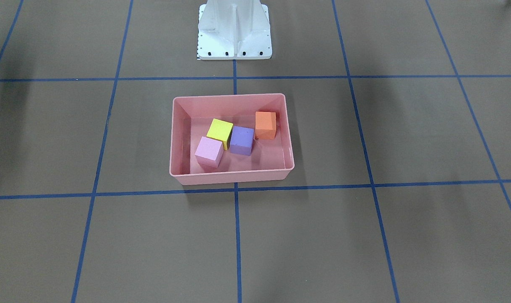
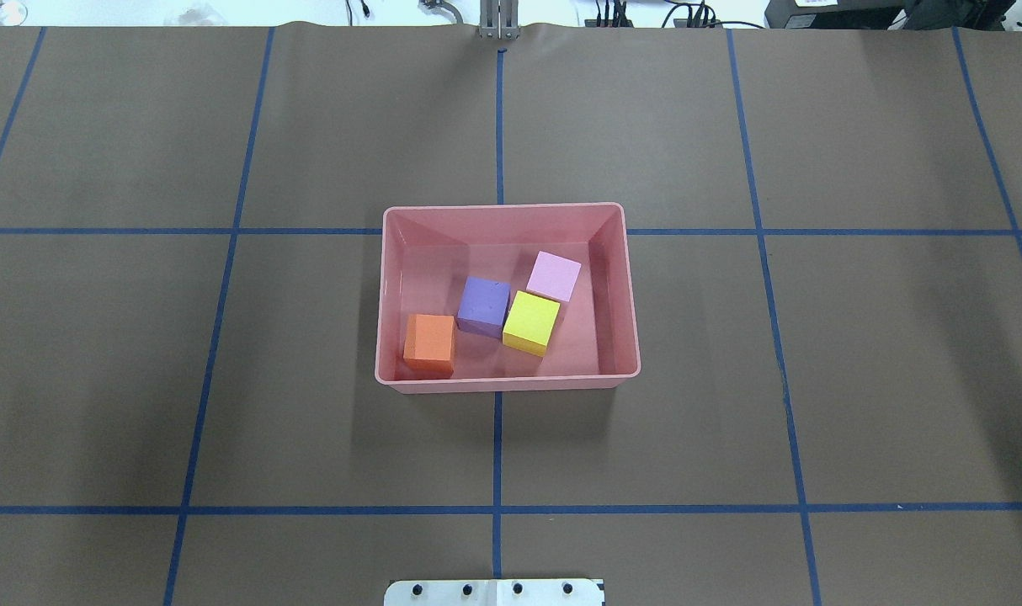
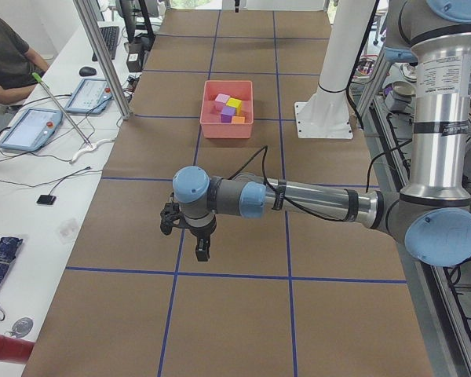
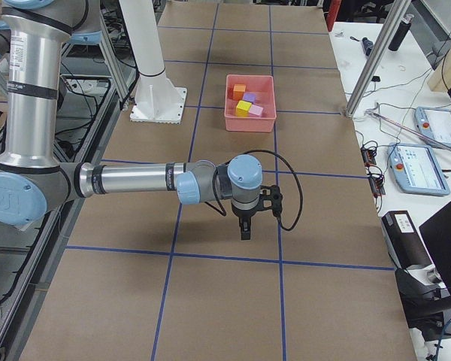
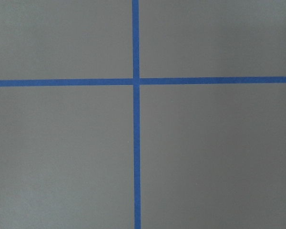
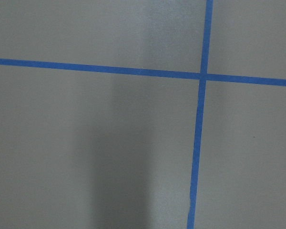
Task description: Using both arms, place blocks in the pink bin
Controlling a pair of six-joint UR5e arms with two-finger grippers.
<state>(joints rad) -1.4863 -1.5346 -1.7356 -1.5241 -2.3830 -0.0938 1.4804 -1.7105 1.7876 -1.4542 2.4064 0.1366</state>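
Observation:
The pink bin (image 2: 511, 383) stands near the table's middle, also in the front view (image 1: 234, 177). Inside it lie four blocks: orange (image 2: 429, 340), purple (image 2: 484, 305), yellow (image 2: 531, 321) and light pink (image 2: 554, 275). The purple and yellow blocks touch. My left gripper (image 3: 202, 251) shows only in the exterior left view, pointing down over bare table far from the bin (image 3: 226, 126). My right gripper (image 4: 244, 229) shows in the exterior right view and at the top edge of the left one, also pointing down far from the bin (image 4: 248, 120). I cannot tell if either is open or shut. Both wrist views show only brown table and blue tape.
The white pedestal (image 1: 234, 29) stands behind the bin on the robot's side. Blue tape lines (image 2: 497, 454) cross the brown table. Side benches hold tablets (image 3: 31, 126) and cables, with a seated person (image 3: 4, 55) and metal posts (image 4: 376, 56).

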